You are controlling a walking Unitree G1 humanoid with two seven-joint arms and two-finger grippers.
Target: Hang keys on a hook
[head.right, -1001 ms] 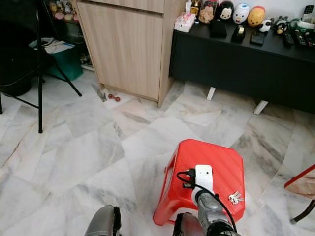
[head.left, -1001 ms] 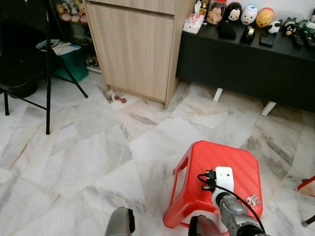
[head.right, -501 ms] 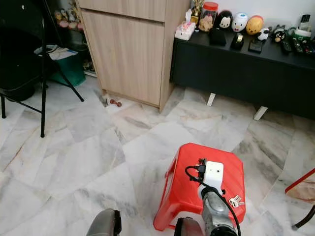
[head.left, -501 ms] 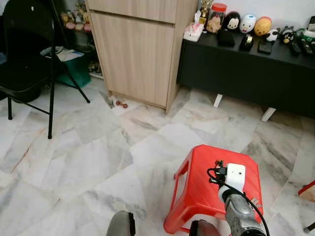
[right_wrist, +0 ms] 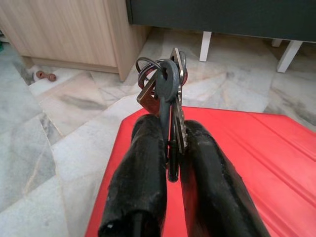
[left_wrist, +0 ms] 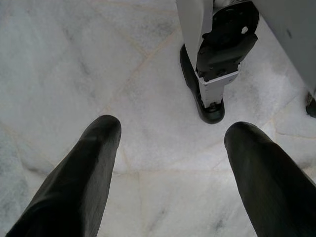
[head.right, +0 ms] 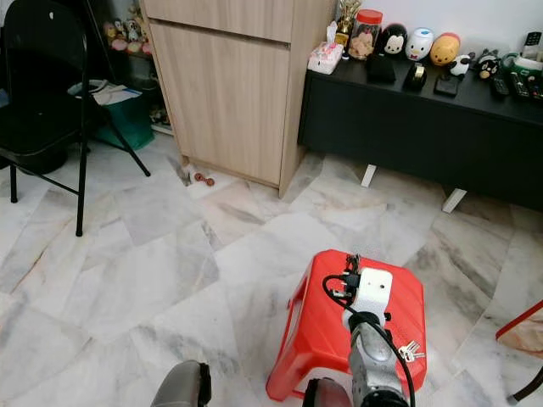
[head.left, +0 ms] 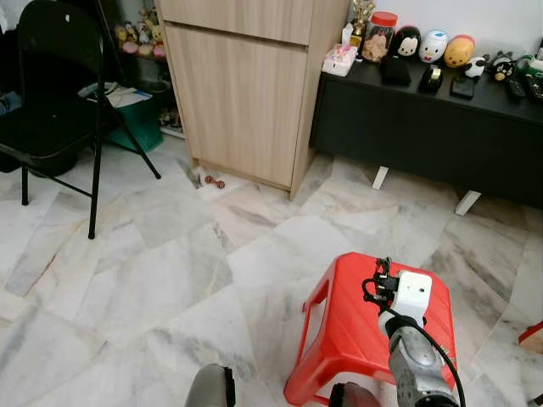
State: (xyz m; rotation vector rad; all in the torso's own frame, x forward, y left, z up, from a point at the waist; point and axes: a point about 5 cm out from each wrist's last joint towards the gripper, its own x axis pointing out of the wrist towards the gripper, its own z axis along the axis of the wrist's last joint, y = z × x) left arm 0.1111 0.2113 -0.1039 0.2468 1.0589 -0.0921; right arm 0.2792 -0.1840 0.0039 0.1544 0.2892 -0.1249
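Right arm (head.left: 413, 360): stretched forward, wrist camera housing up.
Right gripper (right_wrist: 170, 143): my fingers pinched together on the keys (right_wrist: 165, 81).
Left gripper (left_wrist: 168, 133): my fingers spread apart, pointing downward.

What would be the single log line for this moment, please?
right gripper: shut on keys | above red stool | left gripper: open, idle

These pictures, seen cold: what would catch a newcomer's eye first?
The bright red plastic stool on the pale marble floor, with the right arm above it. In the right wrist view, the right claw pinches a bunch of metal keys on a ring; another small key bunch lies on the stool.
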